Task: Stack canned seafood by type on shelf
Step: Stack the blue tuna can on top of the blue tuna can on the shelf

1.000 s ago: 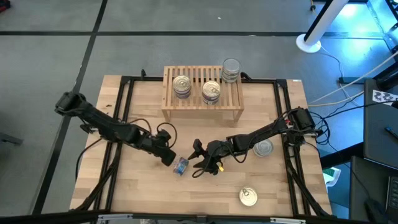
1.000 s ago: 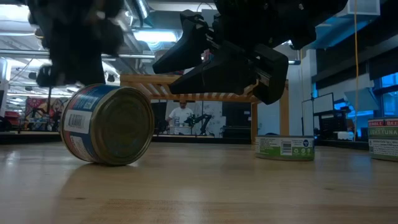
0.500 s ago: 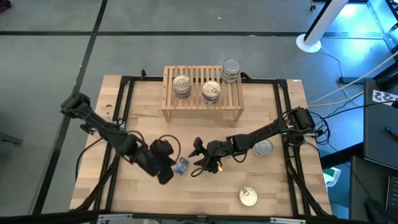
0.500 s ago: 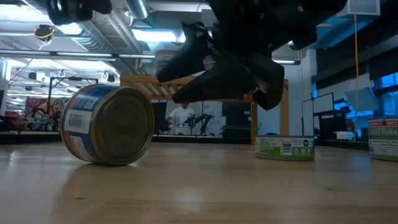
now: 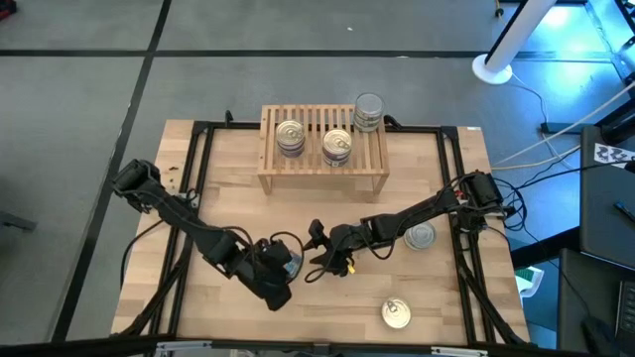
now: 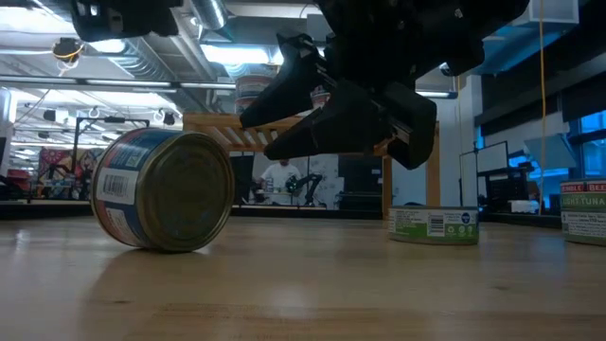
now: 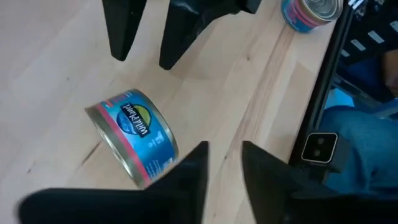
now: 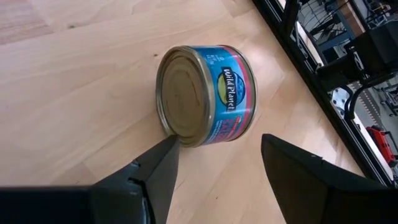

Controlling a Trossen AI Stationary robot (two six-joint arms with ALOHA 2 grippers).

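A blue-and-pink can of seafood [image 8: 205, 93] lies tipped on its side on the tabletop, lid facing sideways [image 6: 166, 204]. My right gripper [image 8: 217, 149] stands open just short of it, one finger toward each side, touching nothing [image 5: 317, 256]. My left gripper [image 7: 224, 155] hovers on the near side of the can [image 5: 276, 288], its fingers a little open with nothing between them. The light-wood shelf [image 5: 322, 164] stands at the far middle with two can stacks [image 5: 290, 137] [image 5: 337, 147] on its slats. A taller stack [image 5: 368, 111] sits at its far right corner.
A silver-lidded can [image 5: 421, 235] lies on the table under my right arm. A gold-lidded can [image 5: 396, 313] sits near the front edge. The low view shows a green-labelled can [image 6: 434, 225] and another [image 6: 582, 213] at the right. Black rails [image 5: 466, 258] run along the table's sides.
My left gripper has drawn away from the left side of the blue can, going toward the table's near edge and up, out of the low view. The can lies where it was, still on its side. My right gripper has stayed in place.
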